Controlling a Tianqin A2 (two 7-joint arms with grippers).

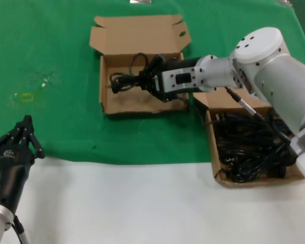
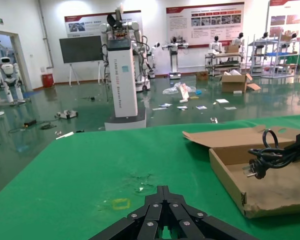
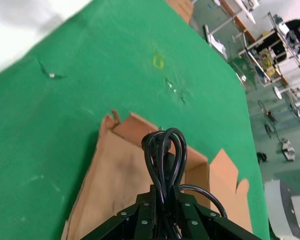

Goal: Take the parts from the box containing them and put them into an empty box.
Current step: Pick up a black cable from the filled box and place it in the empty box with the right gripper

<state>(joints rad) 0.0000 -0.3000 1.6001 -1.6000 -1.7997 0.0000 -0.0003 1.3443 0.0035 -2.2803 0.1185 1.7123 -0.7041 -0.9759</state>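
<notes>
My right gripper [image 1: 145, 80] is shut on a coiled black power cord [image 1: 123, 80] and holds it just above the floor of the far box [image 1: 108, 104], whose lid flap stands open behind. The right wrist view shows the cord [image 3: 164, 155] clamped between the fingers over the brown box floor [image 3: 115, 185]. The left wrist view shows the cord's plug [image 2: 257, 167] hanging over that box [image 2: 230, 182]. The near right box [image 1: 212, 145] holds a tangle of several black cords [image 1: 251, 147]. My left gripper [image 1: 26, 127] is shut and empty at the near left.
A green cloth [image 1: 56, 101] covers the far part of the table and a bare white surface [image 1: 132, 203] lies in front. A small yellow mark [image 1: 27, 96] is on the cloth at the left. My right arm reaches across above the cord box.
</notes>
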